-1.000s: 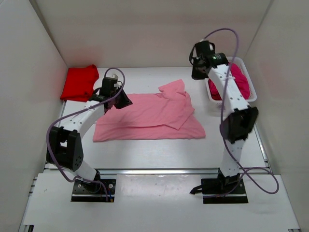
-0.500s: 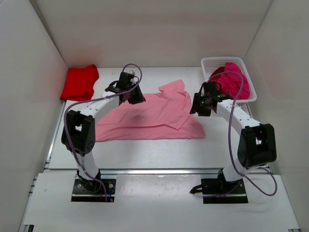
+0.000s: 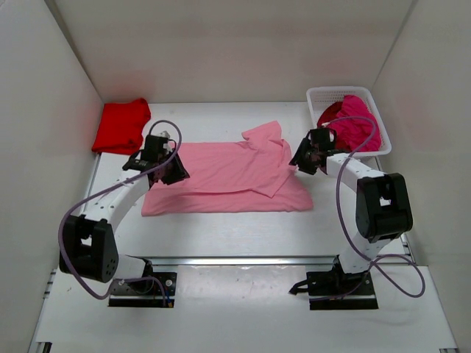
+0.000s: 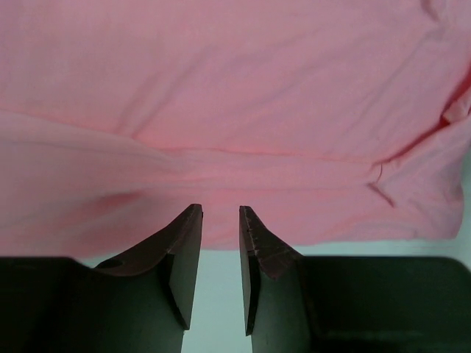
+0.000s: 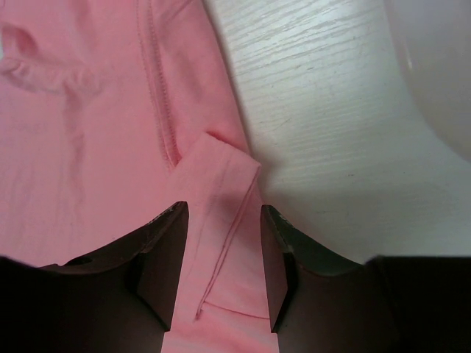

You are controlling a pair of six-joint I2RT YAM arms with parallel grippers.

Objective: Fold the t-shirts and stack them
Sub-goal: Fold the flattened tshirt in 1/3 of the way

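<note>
A light pink t-shirt (image 3: 228,175) lies spread flat mid-table, one sleeve folded over at its right. My left gripper (image 3: 171,173) hovers above the shirt's left part. In the left wrist view its fingers (image 4: 221,209) stand a narrow gap apart with nothing between them, tips over the pink hem (image 4: 221,147). My right gripper (image 3: 299,163) is low at the shirt's right edge. It is open (image 5: 224,209), and a folded pink flap (image 5: 221,191) lies between the fingers. A bright red t-shirt (image 3: 121,125) lies at the back left. Magenta t-shirts (image 3: 355,125) fill the basket.
A white mesh basket (image 3: 324,95) stands at the back right, just behind my right arm. White walls close in the table on the left, right and back. Bare white table (image 5: 346,132) shows beside the shirt's right edge.
My right arm came down from above the basket to the pink shirt's right edge. My left gripper swung to the shirt's back edge, then back to its left edge.
</note>
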